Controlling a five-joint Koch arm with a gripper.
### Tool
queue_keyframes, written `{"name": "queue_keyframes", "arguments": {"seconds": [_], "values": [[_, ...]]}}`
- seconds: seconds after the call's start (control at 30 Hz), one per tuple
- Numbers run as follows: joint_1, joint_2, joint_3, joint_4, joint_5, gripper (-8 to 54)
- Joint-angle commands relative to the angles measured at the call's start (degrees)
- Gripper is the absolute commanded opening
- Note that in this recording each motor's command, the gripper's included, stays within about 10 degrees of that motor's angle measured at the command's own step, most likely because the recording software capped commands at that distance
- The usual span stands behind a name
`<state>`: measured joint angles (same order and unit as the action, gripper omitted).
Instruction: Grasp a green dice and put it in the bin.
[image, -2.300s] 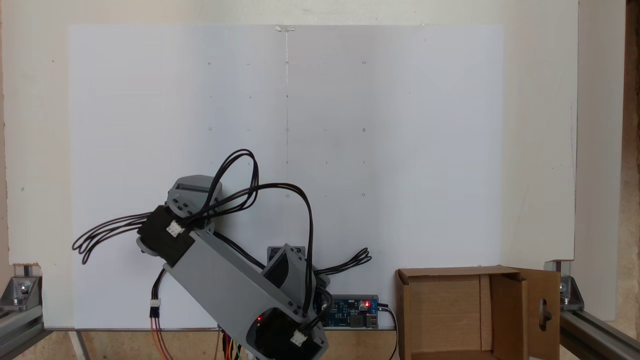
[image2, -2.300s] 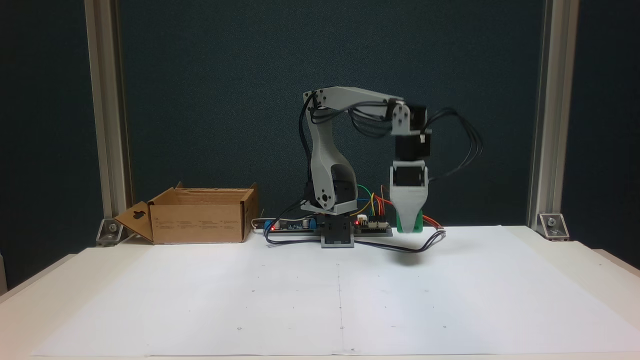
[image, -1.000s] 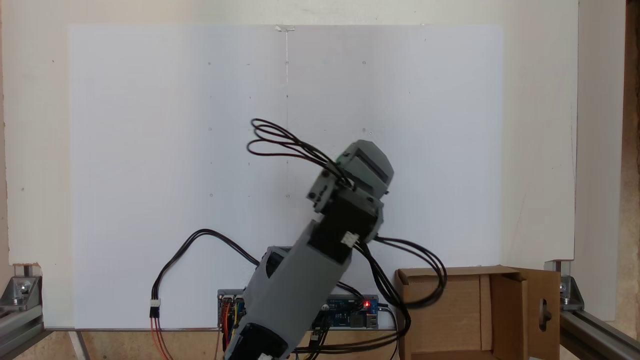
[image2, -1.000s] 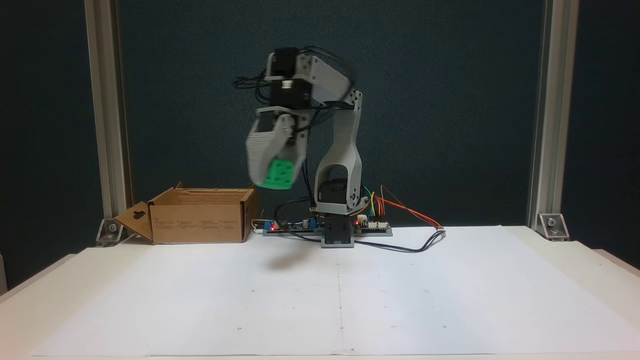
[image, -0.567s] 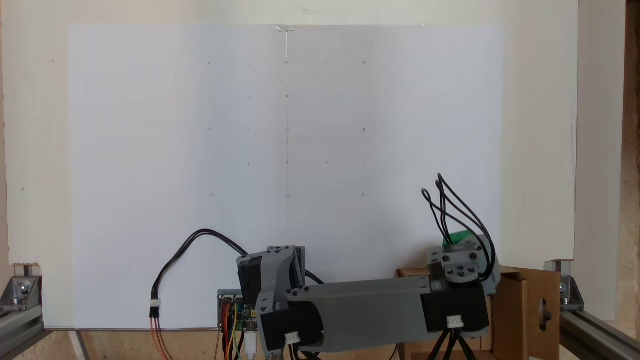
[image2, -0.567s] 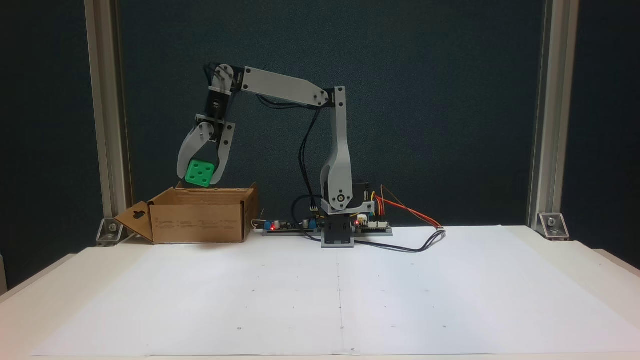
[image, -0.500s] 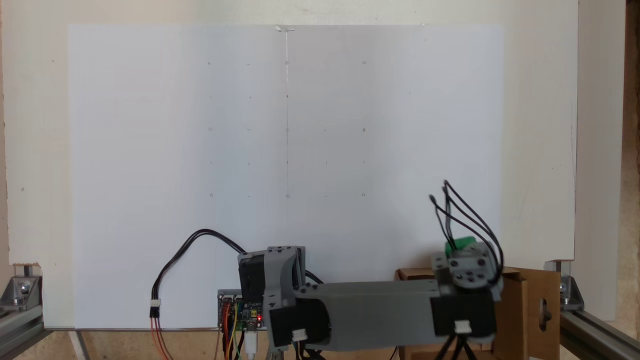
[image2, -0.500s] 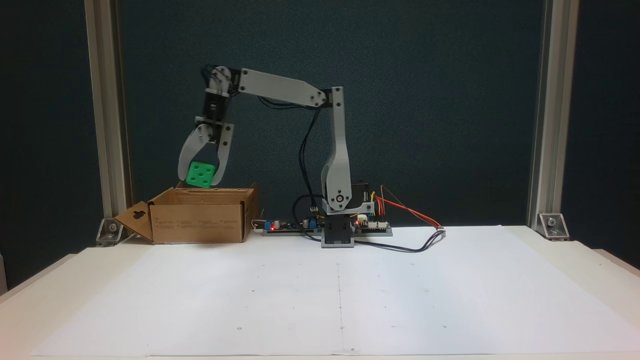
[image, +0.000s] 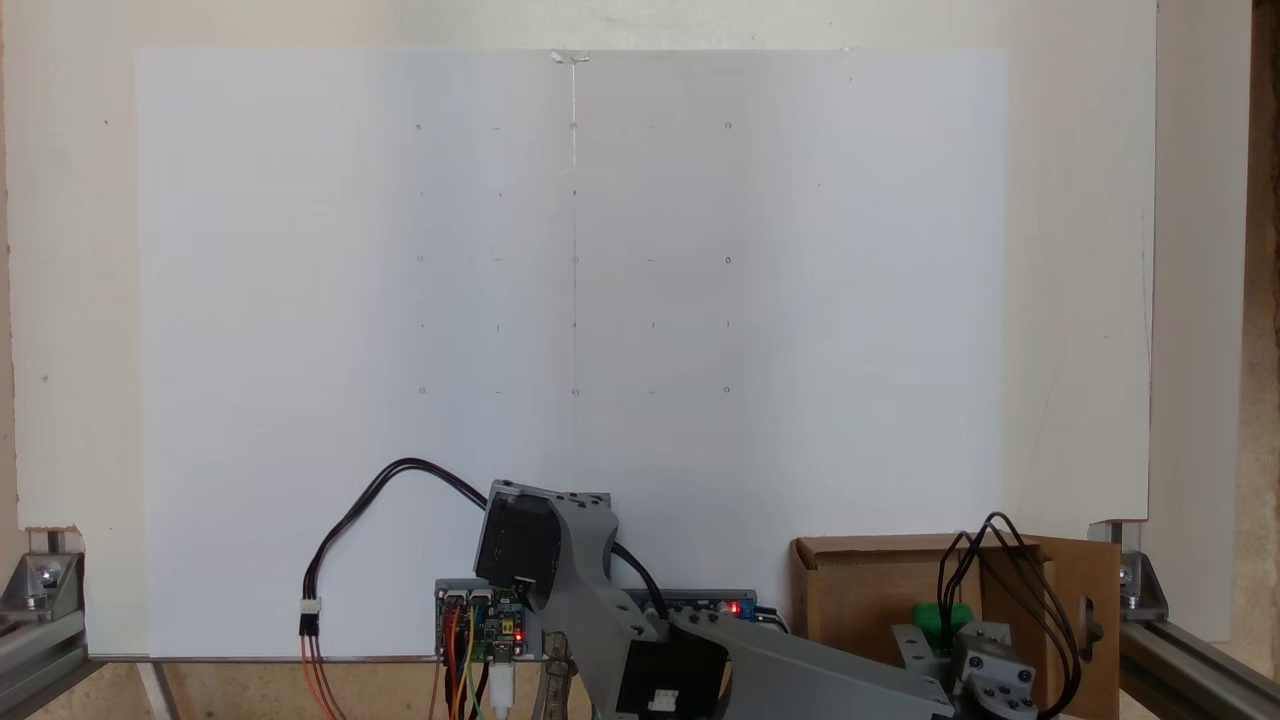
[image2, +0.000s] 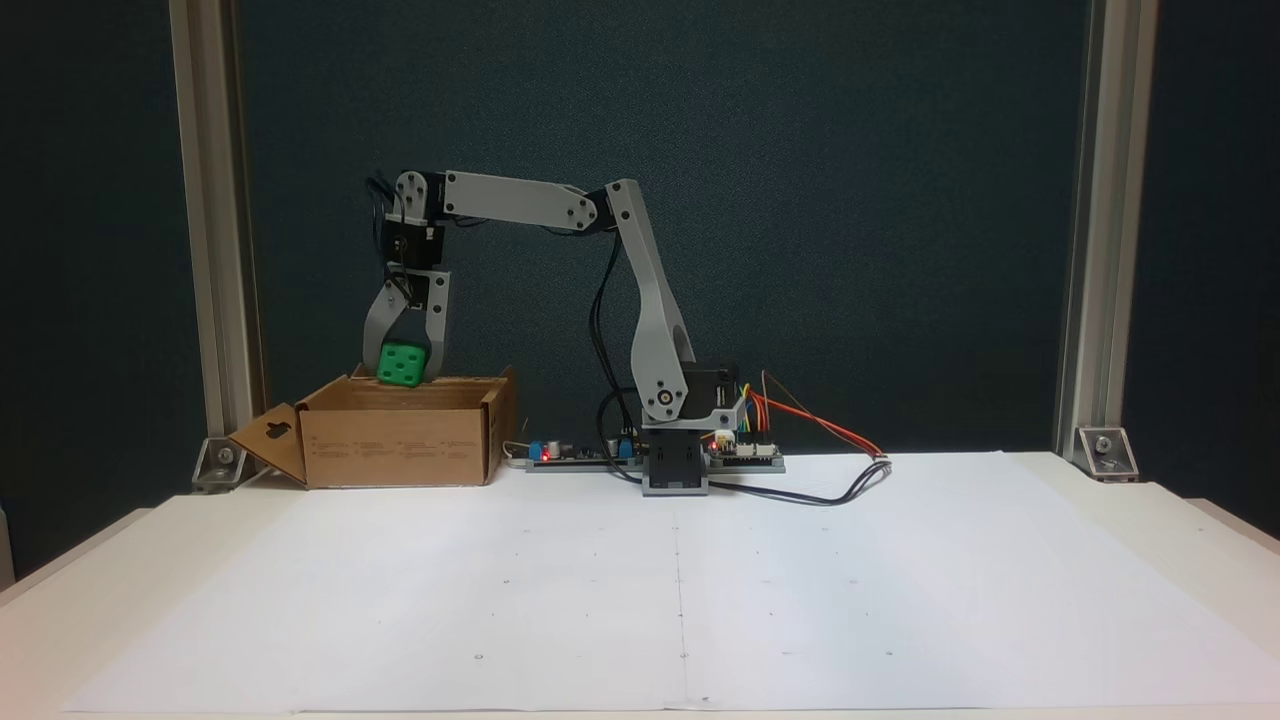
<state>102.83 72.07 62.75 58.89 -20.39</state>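
The hand (image2: 404, 370) hangs from the arm (image2: 520, 203) straight down over the bin (image2: 400, 440), its two grey fingers (image2: 374, 330) spread just wide enough to pinch the dice (image2: 402, 364) between their tips, one finger against each side. The dice sits level, a face with recessed pips turned toward the camera, its lower edge about at the bin's top rim, so it hangs in the bin's mouth and not on the floor of it. Whether it touches the cardboard cannot be told.

In the fixed view from above, the dice (image: 941, 617) shows as a green patch inside the outline of the bin (image: 850, 590), partly covered by the wrist (image: 985, 665) and its looping black cables (image: 1010, 590); part of a grey finger shows there beside the dice, left of the wrist.

The bin stands at the back of the table (image2: 90, 600), left of the arm's base (image2: 676, 470) in the front view, touching nothing but the table. One flap with a keyhole cut-out (image2: 268, 438) leans outward at its left. A white sheet (image2: 700, 590) covers most of the table in front.
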Motion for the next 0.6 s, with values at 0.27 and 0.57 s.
{"name": "queue_keyframes", "arguments": {"seconds": [0.27,0.57], "values": [[2.11,1.41,-2.99,-3.78,-4.13,45.8],[-16.52,15.82,-3.08,-5.27,13.18,44.6]]}}
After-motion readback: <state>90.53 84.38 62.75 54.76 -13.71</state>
